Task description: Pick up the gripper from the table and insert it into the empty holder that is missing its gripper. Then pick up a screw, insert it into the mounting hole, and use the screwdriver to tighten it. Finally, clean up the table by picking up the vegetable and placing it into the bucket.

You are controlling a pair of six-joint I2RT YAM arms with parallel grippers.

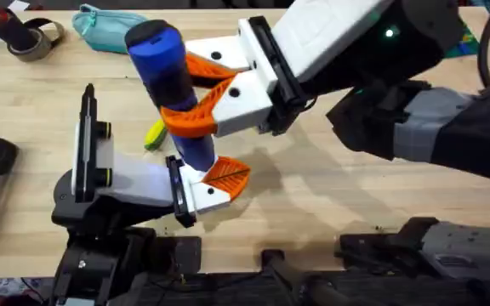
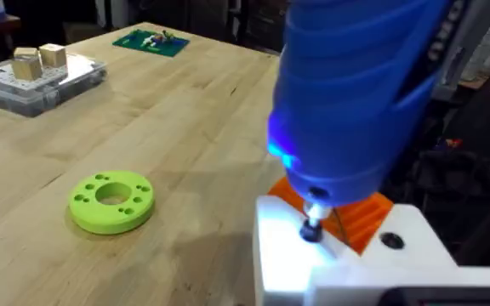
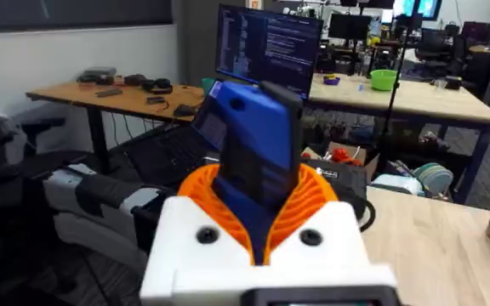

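Light wooden table [image 1: 330, 195] in an office of desks and monitors, right gripper [image 1: 196, 95] jaws clenched on screwdriver [image 1: 170, 81], left jaws shut at its lower end

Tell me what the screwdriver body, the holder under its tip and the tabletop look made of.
Screwdriver: looks like smooth moulded plastic, bright blue with a soft sheen, black end cap. Holder: seemingly matte white plastic, angular, dark screw holes; possibly printed. Table: light wood, visible grain lines, low-gloss finish.

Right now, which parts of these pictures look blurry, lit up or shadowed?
Overhead view: the right arm rising near the camera is large and blurred, and shadows fall on the table. Left wrist view: the screwdriver is soft with closeness, a small blue light glowing by its tip. Right wrist view: the room behind looks sharper.
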